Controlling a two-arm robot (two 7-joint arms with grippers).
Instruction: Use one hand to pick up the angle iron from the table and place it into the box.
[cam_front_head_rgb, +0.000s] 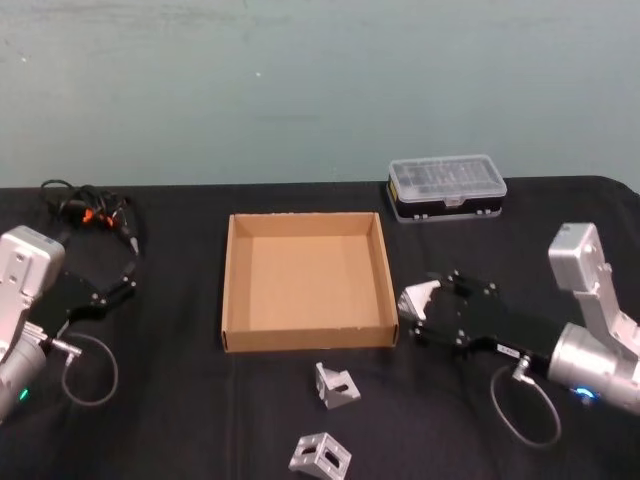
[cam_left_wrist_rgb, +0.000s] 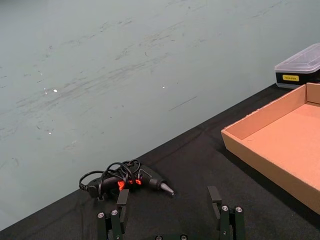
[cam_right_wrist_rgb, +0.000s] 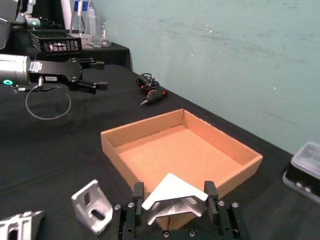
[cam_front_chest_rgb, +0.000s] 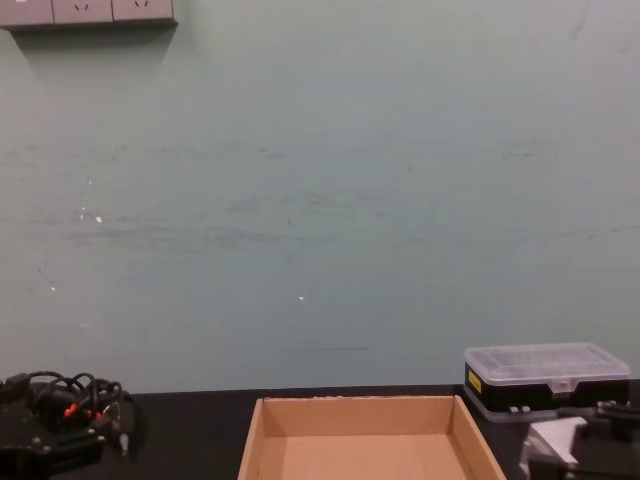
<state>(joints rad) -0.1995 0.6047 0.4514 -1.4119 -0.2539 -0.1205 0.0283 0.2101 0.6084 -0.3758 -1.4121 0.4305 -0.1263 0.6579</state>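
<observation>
Right tool (cam_right_wrist_rgb: 175, 189) is clamped on the angle iron (cam_right_wrist_rgb: 172, 200), held just beside the box (cam_right_wrist_rgb: 118, 158). Next, a carry over the wall and a release are called for. Left tool (cam_left_wrist_rgb: 168, 195) is parked, fingers apart.

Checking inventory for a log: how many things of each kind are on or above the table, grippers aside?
Angle irons: 3, the held angle iron in the right gripper plus two loose angle irons
Cardboard box: 1
Lidded case: 1
Corded tool: 1
Total: 6
</observation>
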